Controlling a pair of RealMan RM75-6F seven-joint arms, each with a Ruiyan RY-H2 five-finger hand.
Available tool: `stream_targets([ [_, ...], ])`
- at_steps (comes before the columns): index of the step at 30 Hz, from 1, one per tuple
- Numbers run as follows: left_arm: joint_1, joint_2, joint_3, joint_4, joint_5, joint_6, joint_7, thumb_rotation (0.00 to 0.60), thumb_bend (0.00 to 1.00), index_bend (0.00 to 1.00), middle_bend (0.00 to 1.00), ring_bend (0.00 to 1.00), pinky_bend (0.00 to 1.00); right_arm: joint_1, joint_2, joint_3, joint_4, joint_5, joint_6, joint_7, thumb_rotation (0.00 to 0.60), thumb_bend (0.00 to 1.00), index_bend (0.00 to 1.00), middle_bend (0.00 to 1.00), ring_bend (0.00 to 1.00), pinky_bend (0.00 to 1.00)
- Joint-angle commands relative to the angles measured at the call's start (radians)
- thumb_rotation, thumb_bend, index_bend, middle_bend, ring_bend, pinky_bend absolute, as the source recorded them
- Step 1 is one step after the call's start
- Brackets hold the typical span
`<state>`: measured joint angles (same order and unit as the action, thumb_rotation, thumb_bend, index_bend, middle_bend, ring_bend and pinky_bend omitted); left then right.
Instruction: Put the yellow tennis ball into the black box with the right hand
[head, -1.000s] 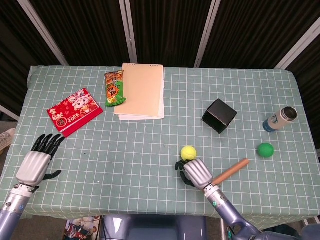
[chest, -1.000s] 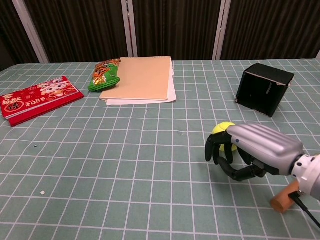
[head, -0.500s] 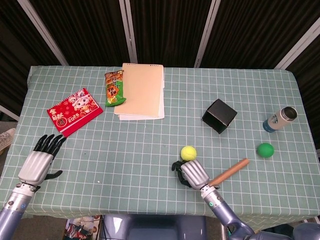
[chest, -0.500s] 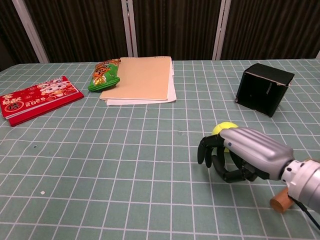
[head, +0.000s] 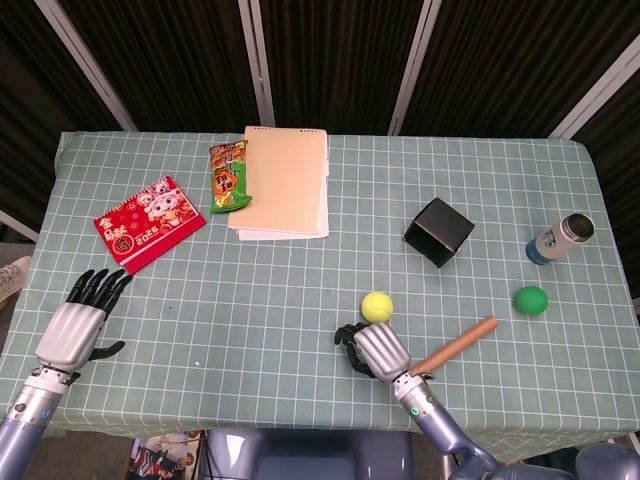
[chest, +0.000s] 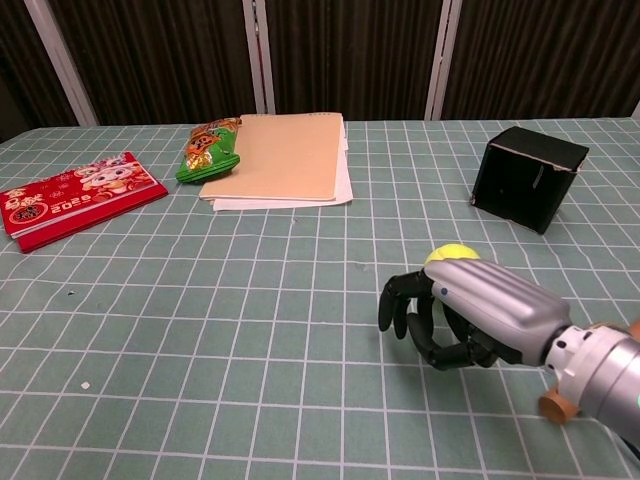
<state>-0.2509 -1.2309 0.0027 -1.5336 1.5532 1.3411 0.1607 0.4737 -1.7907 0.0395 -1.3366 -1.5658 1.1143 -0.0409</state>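
The yellow tennis ball (head: 377, 306) (chest: 449, 255) lies on the green checked tablecloth, right of centre. My right hand (head: 372, 351) (chest: 462, 315) hovers just in front of the ball and slightly to its left, fingers curled with nothing in them, not touching it. The black box (head: 439, 231) (chest: 526, 177) stands farther back and to the right, tilted on the cloth. Raised over the table's near left corner is my left hand (head: 77, 320), fingers spread and empty; the chest view does not show it.
A wooden stick (head: 458, 343) lies just right of my right hand. A green ball (head: 531, 299) and an upright cup (head: 561, 238) are at the far right. A beige folder (head: 284, 182), a green snack bag (head: 229, 175) and a red packet (head: 149, 222) sit at the back left.
My right hand has slid to the left and toward the near edge, away from the tennis ball. The ball and my left hand have stayed put.
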Motion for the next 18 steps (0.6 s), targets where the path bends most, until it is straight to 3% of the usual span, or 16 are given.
stream_targets([
  [1,0.0,0.0,0.0,0.0,-0.001,-0.001,0.001,0.6,0.05,0.0,0.04,0.0,0.0,0.006,-0.004,0.005,0.005,0.006,-0.007,0.008,0.6,0.76,0.44,0.49,0.53,0.67],
  [10,-0.005,0.006,0.002,-0.004,-0.005,-0.015,-0.017,0.6,0.05,0.0,0.04,0.0,0.0,0.024,-0.029,0.028,0.063,0.023,-0.004,0.03,0.6,0.76,0.44,0.49,0.53,0.67],
  [18,-0.007,0.007,0.003,-0.002,-0.005,-0.019,-0.024,0.6,0.05,0.0,0.04,0.0,0.0,0.027,-0.026,0.034,0.077,0.042,-0.005,0.034,0.6,0.76,0.38,0.49,0.53,0.67],
])
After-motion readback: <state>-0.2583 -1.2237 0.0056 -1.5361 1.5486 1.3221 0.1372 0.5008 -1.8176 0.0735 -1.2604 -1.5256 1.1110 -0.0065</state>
